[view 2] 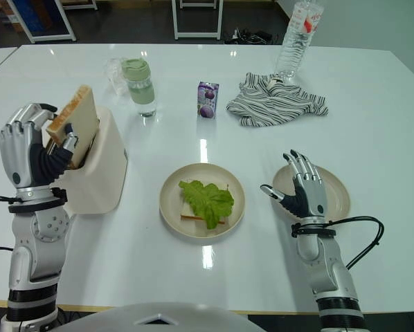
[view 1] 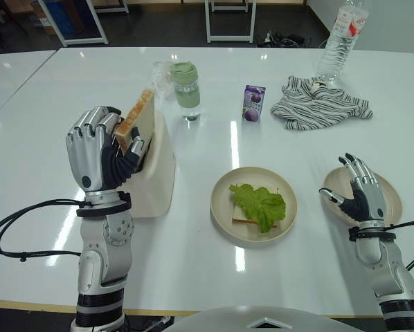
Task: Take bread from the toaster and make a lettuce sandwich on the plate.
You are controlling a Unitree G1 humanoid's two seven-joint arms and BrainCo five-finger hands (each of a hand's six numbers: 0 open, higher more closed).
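Toast slice [view 1: 139, 112] is pinched by the left hand [view 1: 96, 149] above the toaster [view 1: 158, 181], near the desk's [view 1: 193, 277] left edge. The right hand [view 1: 359, 195] is held open and empty. The slice could be dropped if gripped loosely.

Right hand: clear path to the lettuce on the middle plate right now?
Probably yes. The right hand is open and holds nothing, over the side plate, and only bare tabletop lies between it and the lettuce.
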